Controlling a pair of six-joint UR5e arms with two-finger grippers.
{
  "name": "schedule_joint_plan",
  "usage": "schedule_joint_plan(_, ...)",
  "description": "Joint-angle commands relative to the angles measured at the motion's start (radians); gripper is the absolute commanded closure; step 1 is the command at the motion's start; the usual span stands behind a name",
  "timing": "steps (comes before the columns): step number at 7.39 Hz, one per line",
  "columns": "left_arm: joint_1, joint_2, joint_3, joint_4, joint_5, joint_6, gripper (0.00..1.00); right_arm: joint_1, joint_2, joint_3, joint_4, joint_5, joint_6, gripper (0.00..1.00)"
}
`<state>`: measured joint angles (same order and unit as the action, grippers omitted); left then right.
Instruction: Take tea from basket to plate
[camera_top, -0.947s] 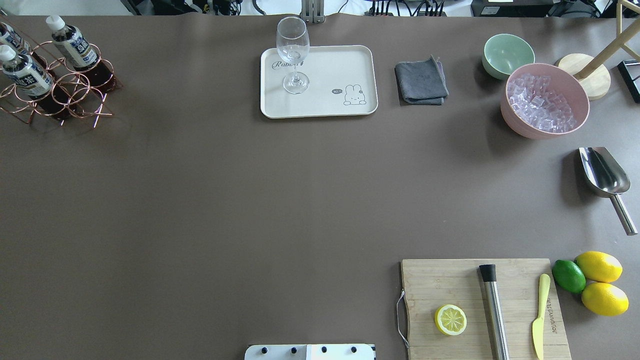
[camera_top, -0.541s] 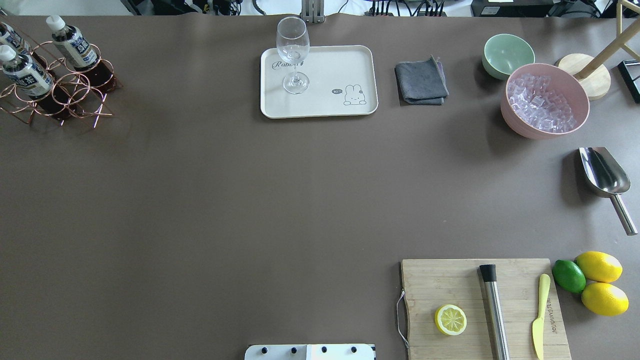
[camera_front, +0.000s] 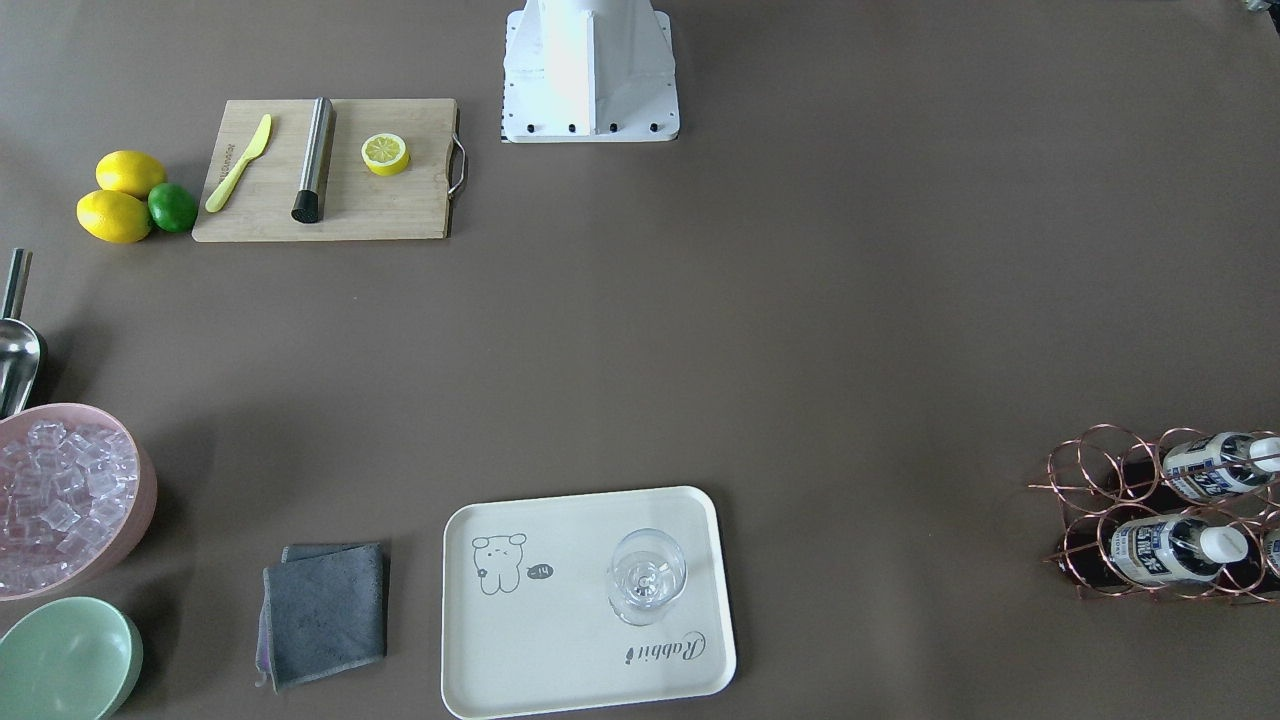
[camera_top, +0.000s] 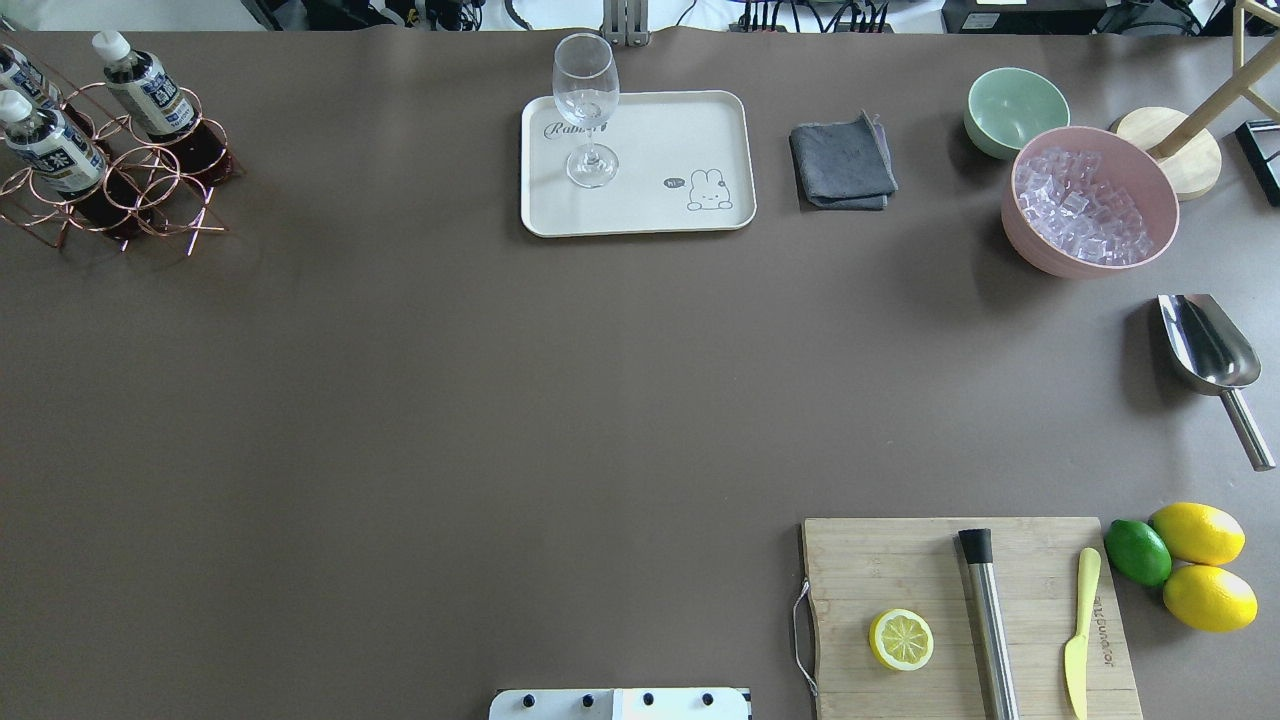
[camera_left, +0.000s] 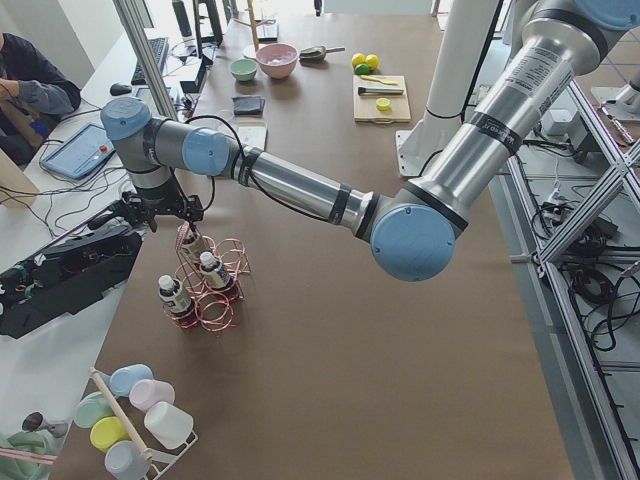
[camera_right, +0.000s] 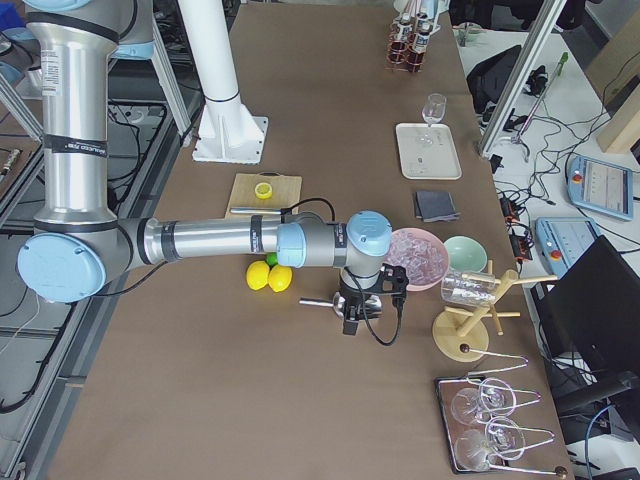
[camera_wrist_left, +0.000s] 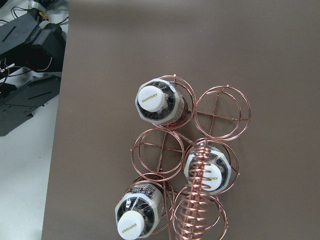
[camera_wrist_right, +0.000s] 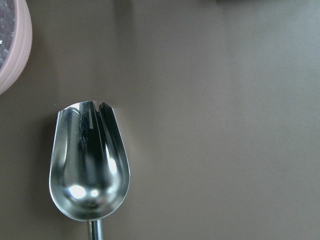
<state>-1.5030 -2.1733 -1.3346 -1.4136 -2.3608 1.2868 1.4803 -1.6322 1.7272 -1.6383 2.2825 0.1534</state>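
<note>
Three tea bottles (camera_wrist_left: 154, 98) are seen upright in the basket (camera_wrist_left: 197, 197); the plate (camera_top: 650, 140) is set well apart from them.

White caps and white-and-dark-blue labels are shown on the clear bottles, with dark red-brown drink below. Three of the six ring cells of the rose-gold wire basket are filled, in a zigzag, and one cap is partly crossed by the coiled handle. The cream, round-cornered plate is laid flat at the table's far edge, marked with "Rabbit" script and a small cartoon animal, seemingly a rabbit.
</note>
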Motion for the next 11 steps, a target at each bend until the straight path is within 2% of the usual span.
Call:
schedule_joint_plan(1, 0.004, 0.042, -0.006, -0.071, 0.000, 0.008, 0.08, 0.000, 0.000, -0.001, 0.000, -0.001, 0.000, 0.00)
schedule_joint_plan(4, 0.004, 0.061, -0.021, -0.080, -0.005, 0.008, 0.10, 0.000, -0.002, -0.002, 0.000, -0.001, 0.000, 0.00)
schedule_joint_plan(7, 0.006, 0.108, -0.078, -0.070, -0.074, 0.002, 0.11, 0.000, 0.000, -0.002, 0.000, 0.000, 0.000, 0.00)
schedule_joint_plan(11, 0.007, 0.106, -0.077, -0.068, -0.072, 0.005, 0.23, -0.020, 0.002, 0.000, 0.000, -0.001, 0.000, 0.00)
